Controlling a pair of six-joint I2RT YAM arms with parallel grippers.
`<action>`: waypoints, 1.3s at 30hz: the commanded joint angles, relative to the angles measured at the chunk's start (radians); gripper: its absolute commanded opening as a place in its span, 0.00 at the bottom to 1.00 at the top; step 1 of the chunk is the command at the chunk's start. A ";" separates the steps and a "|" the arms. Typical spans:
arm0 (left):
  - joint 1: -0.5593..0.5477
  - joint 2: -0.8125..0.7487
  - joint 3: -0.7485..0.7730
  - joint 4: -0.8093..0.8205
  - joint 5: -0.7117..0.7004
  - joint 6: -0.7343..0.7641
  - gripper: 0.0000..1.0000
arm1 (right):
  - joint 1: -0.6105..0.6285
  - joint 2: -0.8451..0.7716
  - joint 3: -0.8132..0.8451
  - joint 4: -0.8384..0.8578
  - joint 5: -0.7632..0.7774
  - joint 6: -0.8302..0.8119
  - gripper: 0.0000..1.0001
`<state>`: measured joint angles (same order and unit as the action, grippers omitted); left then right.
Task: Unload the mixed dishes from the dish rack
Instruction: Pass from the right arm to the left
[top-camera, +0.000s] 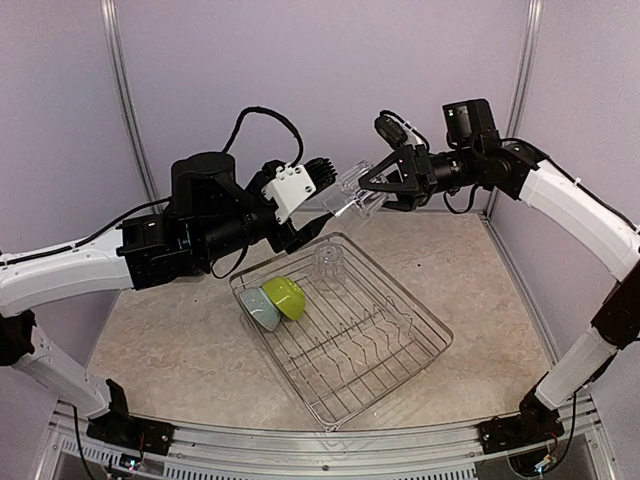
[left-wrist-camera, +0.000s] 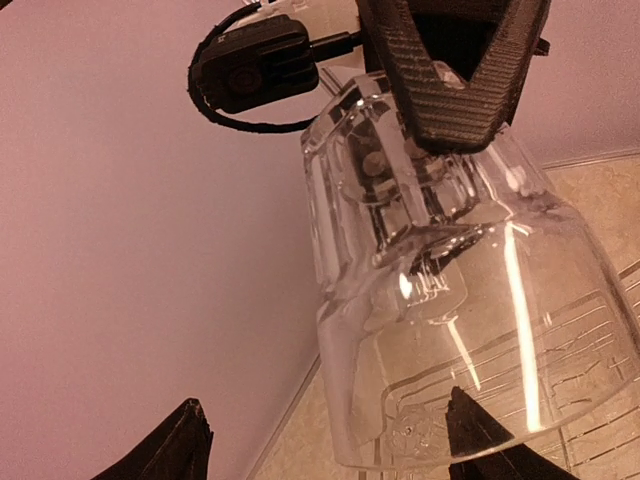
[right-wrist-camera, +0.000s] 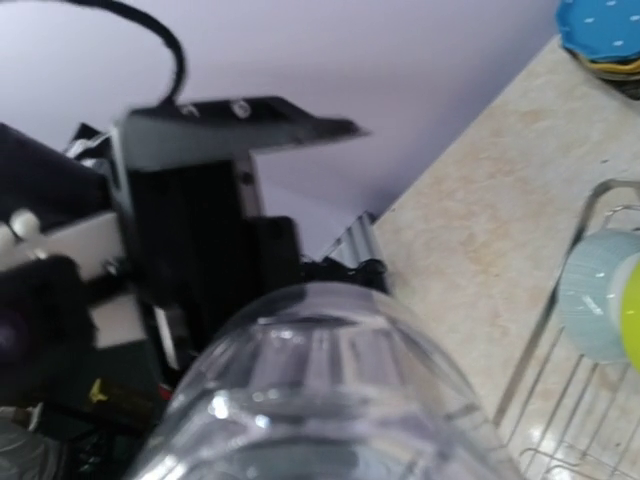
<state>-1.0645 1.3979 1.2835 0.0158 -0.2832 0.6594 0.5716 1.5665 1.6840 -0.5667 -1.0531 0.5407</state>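
My right gripper (top-camera: 385, 185) is shut on the base of a clear glass (top-camera: 352, 195) and holds it on its side high above the dish rack (top-camera: 400, 345). My left gripper (top-camera: 322, 200) is open at the glass's mouth end. In the left wrist view the glass (left-wrist-camera: 450, 300) fills much of the right half of the frame. One left fingertip (left-wrist-camera: 185, 440) is well clear of it and the other is at its rim. The right fingers (left-wrist-camera: 450, 80) clamp its base. A second clear glass (top-camera: 328, 260), a lime bowl (top-camera: 285, 297) and a pale-blue bowl (top-camera: 260, 308) sit in the rack.
In the right wrist view the held glass (right-wrist-camera: 320, 390) hides my own fingers. A blue-dotted plate (right-wrist-camera: 600, 30) tops a stack on the table beyond the rack's wire edge (right-wrist-camera: 590, 215). The pale-blue bowl (right-wrist-camera: 595, 300) shows at the right. Walls close the back and sides.
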 joint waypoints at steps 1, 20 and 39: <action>-0.024 0.020 0.034 0.116 -0.004 0.105 0.72 | -0.006 -0.060 -0.053 0.141 -0.084 0.104 0.29; -0.071 0.069 0.121 0.108 0.031 0.228 0.32 | -0.006 -0.106 -0.209 0.359 -0.154 0.261 0.27; -0.071 0.044 0.103 0.079 0.034 0.224 0.00 | -0.005 -0.092 -0.252 0.475 -0.174 0.353 0.36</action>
<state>-1.1301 1.4601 1.3678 0.0986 -0.2619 0.8989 0.5652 1.4803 1.4403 -0.1364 -1.2366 0.8883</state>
